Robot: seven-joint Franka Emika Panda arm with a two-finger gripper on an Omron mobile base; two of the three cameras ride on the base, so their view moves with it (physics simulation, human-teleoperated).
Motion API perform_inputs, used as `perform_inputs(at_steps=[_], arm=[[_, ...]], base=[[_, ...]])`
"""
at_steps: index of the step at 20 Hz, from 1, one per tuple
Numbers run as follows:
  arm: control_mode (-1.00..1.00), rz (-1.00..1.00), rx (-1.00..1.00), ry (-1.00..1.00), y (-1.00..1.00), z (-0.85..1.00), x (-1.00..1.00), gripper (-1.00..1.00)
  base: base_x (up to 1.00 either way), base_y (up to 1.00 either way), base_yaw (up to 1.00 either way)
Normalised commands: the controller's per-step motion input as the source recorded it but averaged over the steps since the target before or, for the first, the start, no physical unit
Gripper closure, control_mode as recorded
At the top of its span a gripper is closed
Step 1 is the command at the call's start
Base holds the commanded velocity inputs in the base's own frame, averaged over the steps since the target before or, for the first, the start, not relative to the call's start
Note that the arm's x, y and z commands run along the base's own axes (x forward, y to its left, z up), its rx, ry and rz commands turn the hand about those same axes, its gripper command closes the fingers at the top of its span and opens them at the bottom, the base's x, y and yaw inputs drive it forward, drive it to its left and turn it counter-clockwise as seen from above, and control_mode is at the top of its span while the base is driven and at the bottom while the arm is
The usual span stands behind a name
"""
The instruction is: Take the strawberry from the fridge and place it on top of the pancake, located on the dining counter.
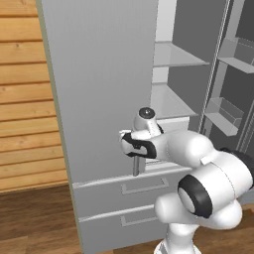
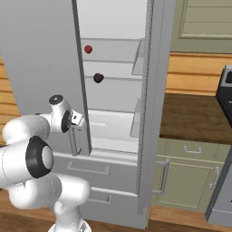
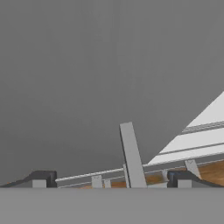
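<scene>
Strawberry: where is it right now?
In the right base view the strawberry sits on an upper white shelf inside the open fridge, above the dark round fruit one shelf lower.

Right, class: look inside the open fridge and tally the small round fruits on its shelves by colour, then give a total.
Red (the strawberry, upper shelf): 1
Dark purple-black (round fruit, shelf below): 1
Total: 2

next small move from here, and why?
Probably draw the hand back from the door handle, then reach round the door. The hand is open with the handle between its fingers, the fridge stands open, and the strawberry sits on an upper shelf.
</scene>
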Motion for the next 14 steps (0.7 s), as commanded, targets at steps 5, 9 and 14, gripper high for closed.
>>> perform_inputs(at_steps=[5, 9, 14], arm=[[-1.0, 0.0, 0.0, 0.0, 0.01, -0.1, -0.09, 1.0], [-1.0, -0.06, 0.0, 0.0, 0.22, -0.22, -0.59, 1.0], [-1.0, -0.15, 0.0, 0.0, 0.5, -0.29, -0.8, 1.0]], base=[[0.0, 0.0, 0.0], [0.0, 0.0, 0.0], [0.0, 0.0, 0.0]])
